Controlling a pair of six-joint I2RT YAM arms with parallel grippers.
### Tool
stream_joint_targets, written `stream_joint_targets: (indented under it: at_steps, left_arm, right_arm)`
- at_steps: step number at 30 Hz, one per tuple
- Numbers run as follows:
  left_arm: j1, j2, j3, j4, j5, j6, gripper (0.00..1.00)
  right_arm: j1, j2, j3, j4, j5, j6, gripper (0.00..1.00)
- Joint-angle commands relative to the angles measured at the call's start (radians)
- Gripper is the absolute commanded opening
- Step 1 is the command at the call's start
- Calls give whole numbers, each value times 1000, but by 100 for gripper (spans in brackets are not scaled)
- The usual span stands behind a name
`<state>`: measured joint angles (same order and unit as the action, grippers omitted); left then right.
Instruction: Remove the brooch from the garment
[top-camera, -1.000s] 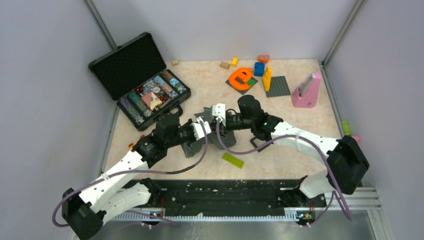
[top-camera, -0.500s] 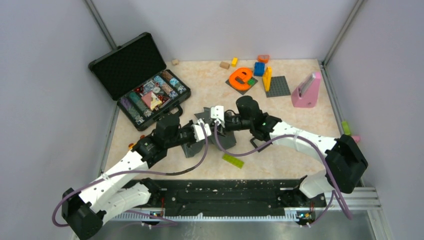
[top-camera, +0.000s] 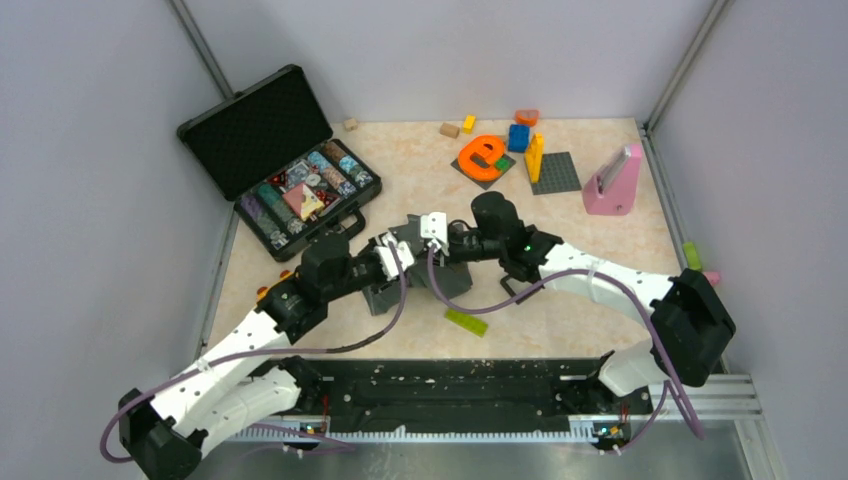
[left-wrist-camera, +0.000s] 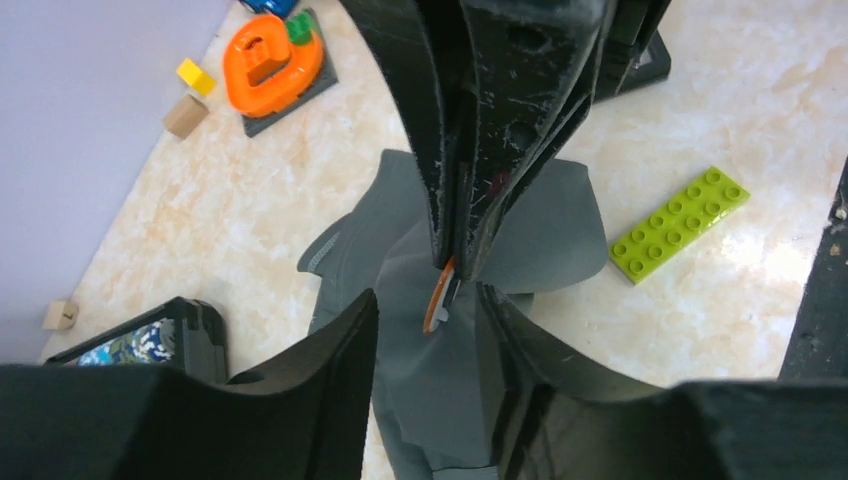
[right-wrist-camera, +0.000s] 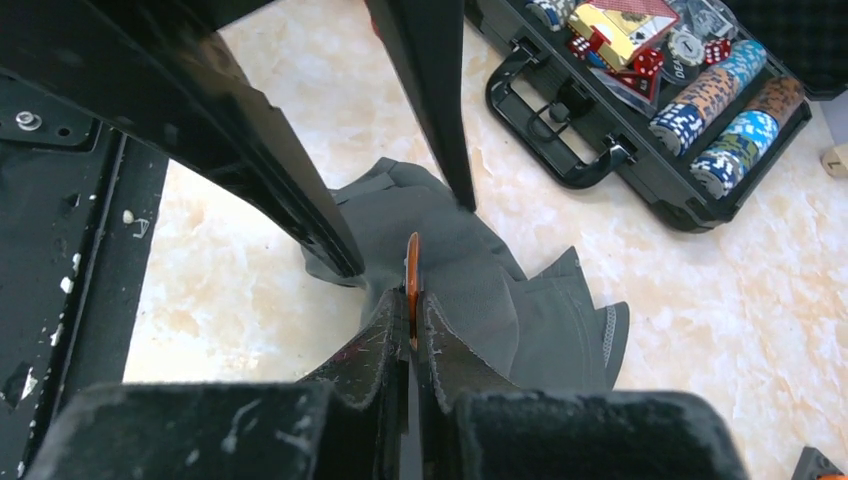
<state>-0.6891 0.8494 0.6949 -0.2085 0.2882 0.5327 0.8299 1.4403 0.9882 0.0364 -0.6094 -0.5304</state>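
Observation:
The brooch (right-wrist-camera: 411, 260) is a thin orange-brown disc seen edge-on; it also shows in the left wrist view (left-wrist-camera: 435, 300). My right gripper (right-wrist-camera: 411, 295) is shut on it, above the crumpled dark grey garment (right-wrist-camera: 480, 280). Whether the garment (left-wrist-camera: 430, 390) and the brooch still touch I cannot tell. My left gripper (left-wrist-camera: 427, 305) is open, its fingers (left-wrist-camera: 335, 370) straddling the lower end of the brooch. In the top view the left gripper (top-camera: 400, 254) and right gripper (top-camera: 416, 238) meet over the garment (top-camera: 452, 280); the brooch is hidden there.
An open black case (top-camera: 290, 190) of poker chips lies at the back left. A green brick plate (top-camera: 466, 321) lies on the table in front of the garment. An orange letter toy (top-camera: 483, 155), loose bricks and a pink block (top-camera: 612, 182) stand at the back right.
My left arm has risen a little. My right gripper shifted slightly early on and has since held still.

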Motion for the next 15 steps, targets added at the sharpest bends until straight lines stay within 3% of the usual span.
stream_joint_targets:
  at_steps: [1, 7, 15]
  left_arm:
    - [-4, -94, -64, 174, -21, -143, 49]
    - [-3, -248, -229, 332, -104, -413, 54]
    - [-1, -422, -471, 529, -189, -559, 55]
  right_arm:
    - [11, -30, -9, 91, 23, 9, 0]
    - [9, -77, -88, 227, 41, 79, 0]
    - [8, -109, -182, 456, 74, 243, 0]
